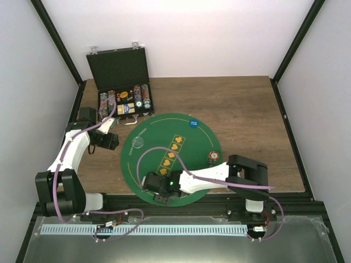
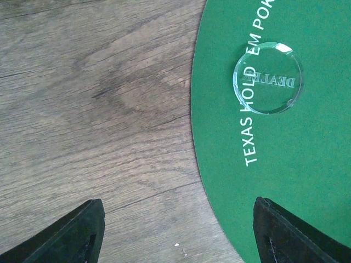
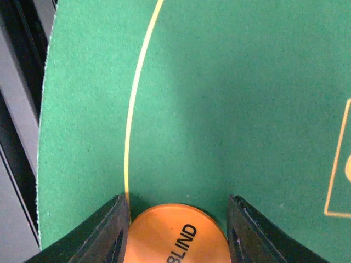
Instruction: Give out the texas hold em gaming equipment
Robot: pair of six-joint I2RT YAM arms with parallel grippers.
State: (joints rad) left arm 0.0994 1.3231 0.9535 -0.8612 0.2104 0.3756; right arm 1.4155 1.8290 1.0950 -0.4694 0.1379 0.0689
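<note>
Pinching an orange blind button (image 3: 176, 238) near the green felt mat (image 3: 219, 82) rim, the right gripper (image 3: 176, 204) is risking it rolling off; the left gripper (image 2: 178, 207) is holding its fingers apart.

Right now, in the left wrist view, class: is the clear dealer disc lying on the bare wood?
No, the clear dealer disc lies on the green mat, inside its edge, not on the wooden table.
</note>
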